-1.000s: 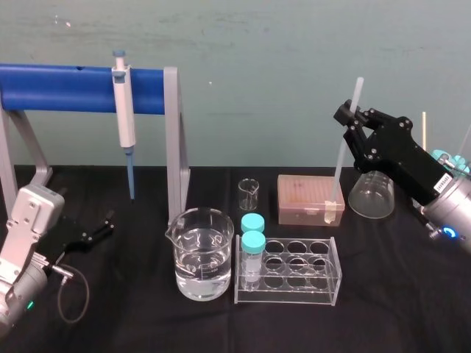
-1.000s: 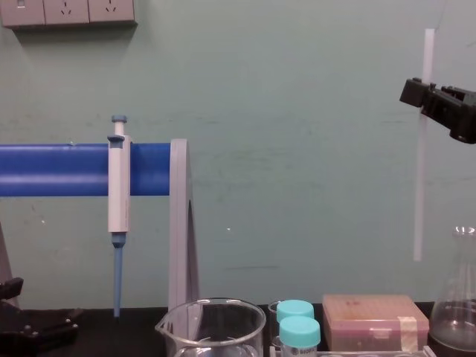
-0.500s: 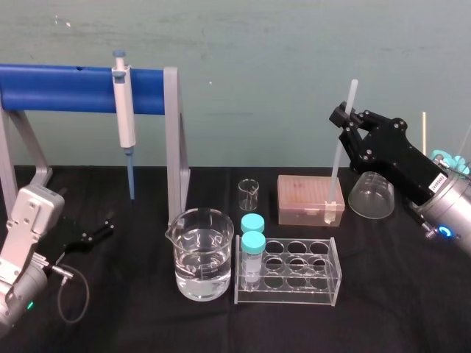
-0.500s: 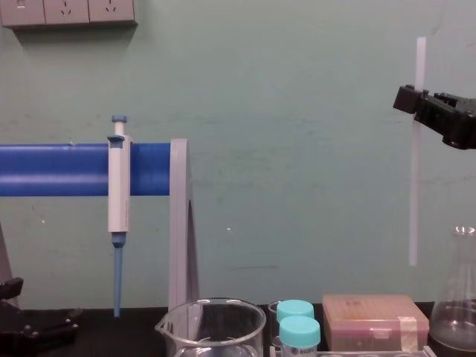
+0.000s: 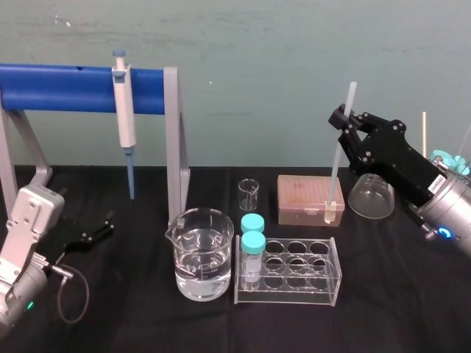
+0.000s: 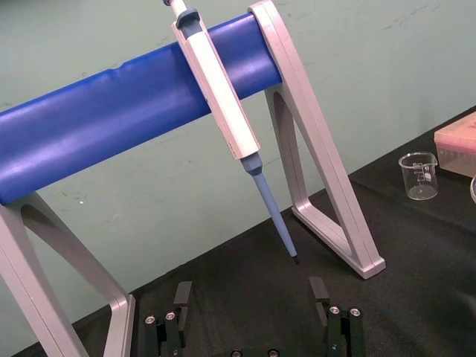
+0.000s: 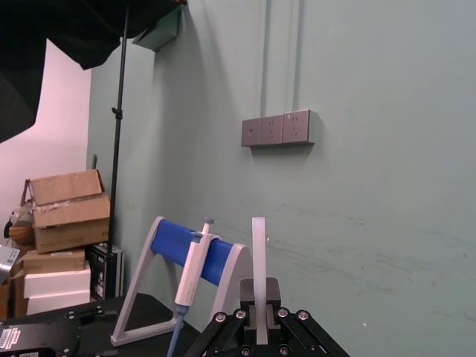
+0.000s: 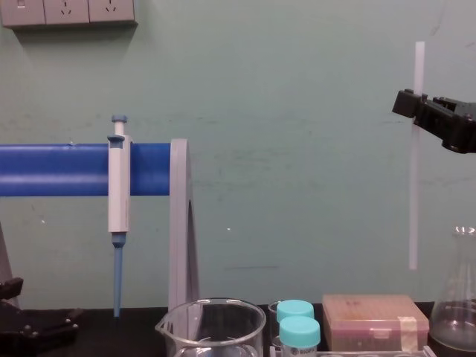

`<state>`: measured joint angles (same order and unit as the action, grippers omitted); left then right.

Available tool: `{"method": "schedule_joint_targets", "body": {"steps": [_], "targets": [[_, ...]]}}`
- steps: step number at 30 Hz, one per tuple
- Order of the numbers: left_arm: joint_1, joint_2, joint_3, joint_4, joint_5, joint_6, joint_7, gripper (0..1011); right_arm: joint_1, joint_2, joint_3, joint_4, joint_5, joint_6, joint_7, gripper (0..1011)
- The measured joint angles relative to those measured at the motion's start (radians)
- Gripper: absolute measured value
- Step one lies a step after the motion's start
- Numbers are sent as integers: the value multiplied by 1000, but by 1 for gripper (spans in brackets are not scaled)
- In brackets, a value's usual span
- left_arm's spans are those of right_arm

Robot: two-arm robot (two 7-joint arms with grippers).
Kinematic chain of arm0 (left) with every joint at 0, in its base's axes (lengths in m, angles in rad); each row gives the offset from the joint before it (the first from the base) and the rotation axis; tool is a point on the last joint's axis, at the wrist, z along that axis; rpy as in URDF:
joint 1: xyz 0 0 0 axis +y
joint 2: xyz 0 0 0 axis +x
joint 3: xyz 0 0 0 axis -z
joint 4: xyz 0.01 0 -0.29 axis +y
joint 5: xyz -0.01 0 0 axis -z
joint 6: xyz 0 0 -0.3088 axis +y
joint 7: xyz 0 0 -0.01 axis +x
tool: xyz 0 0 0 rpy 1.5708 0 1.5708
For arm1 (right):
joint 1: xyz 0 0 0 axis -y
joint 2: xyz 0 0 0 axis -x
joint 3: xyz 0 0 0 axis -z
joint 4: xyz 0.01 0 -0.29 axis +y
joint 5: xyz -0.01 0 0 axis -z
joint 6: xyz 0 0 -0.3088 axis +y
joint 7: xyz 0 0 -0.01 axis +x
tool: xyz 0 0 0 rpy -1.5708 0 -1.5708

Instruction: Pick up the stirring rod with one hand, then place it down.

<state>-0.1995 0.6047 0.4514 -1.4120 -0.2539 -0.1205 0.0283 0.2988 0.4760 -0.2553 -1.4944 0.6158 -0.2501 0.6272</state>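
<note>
Right gripper (image 5: 343,122) at 3 o'clock, fingers clenched on stirring rod (image 5: 336,176), held upright above the desk (image 5: 132,316). Left gripper (image 5: 96,229) parked at 9 o'clock, fingers released.

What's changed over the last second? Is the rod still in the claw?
The right claw, still shut on the rod, drifted a little left and slightly down. The rod now hangs nearer upright, its lower end above the tip box. Nothing was let go. The left claw stayed open and parked near the pipette. The beaker and rack are unchanged.
</note>
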Motion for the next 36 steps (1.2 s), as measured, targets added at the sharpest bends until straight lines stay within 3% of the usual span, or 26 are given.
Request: {"method": "schedule_joint_targets", "body": {"steps": [25,36], "targets": [[0,0,0,0,0,0,0,1000,-15,14,-8,-10,18,9,23,68],[0,0,0,0,0,0,0,1000,-66,33,-29,9,50,24,53,67]]}}
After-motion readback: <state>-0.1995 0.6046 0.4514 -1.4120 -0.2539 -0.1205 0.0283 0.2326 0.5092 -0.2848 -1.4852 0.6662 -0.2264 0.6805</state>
